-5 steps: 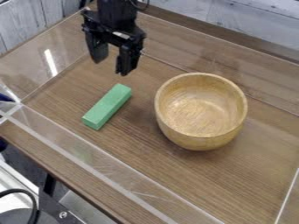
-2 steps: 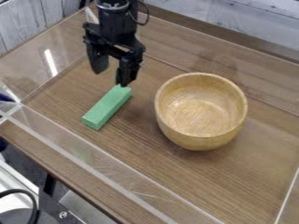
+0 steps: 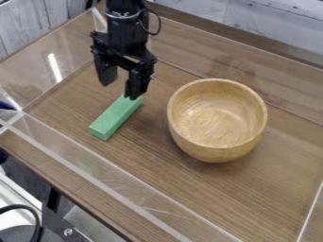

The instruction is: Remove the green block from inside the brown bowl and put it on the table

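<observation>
The green block [image 3: 113, 117] lies flat on the table [image 3: 164, 180], left of the brown bowl [image 3: 217, 119], whose pale inside holds nothing. My gripper [image 3: 123, 82] points straight down over the block's far end, open, with one black finger on each side just above that end. Nothing is between the fingers. The near fingertip overlaps the block's top corner in the picture, so I cannot tell whether it touches.
Low clear acrylic walls [image 3: 38, 132] border the tabletop on the left and front. A white slatted surface [image 3: 38, 24] lies beyond the back left wall.
The gripper has sunk toward the table and come slightly nearer, so its fingers now hang just over the block's far end. Block and bowl have not moved.
</observation>
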Robot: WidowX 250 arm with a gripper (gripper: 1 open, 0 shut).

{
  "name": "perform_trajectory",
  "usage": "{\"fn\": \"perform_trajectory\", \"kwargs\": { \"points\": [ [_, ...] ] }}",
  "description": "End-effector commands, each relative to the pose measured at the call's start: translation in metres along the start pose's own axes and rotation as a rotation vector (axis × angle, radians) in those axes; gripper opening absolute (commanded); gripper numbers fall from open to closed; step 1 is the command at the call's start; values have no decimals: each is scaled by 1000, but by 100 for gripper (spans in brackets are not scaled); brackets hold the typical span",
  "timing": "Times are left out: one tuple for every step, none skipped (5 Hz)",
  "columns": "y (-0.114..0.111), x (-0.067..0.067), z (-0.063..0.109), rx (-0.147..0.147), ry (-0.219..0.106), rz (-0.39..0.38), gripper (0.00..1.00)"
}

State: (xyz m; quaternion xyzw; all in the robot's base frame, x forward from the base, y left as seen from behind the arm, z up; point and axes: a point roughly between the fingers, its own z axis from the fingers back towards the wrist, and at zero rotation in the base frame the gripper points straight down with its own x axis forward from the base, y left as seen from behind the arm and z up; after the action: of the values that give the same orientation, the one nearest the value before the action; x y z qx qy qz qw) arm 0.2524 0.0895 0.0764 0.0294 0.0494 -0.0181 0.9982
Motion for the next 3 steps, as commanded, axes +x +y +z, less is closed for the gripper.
{"fn": "perform_trajectory", "kwargs": {
  "points": [
    [6,2,6,13,-33,12,100],
    [2,5,8,4,-39,2,100],
    [-2,8,8,-4,-44,-7,100]
  ]
}}
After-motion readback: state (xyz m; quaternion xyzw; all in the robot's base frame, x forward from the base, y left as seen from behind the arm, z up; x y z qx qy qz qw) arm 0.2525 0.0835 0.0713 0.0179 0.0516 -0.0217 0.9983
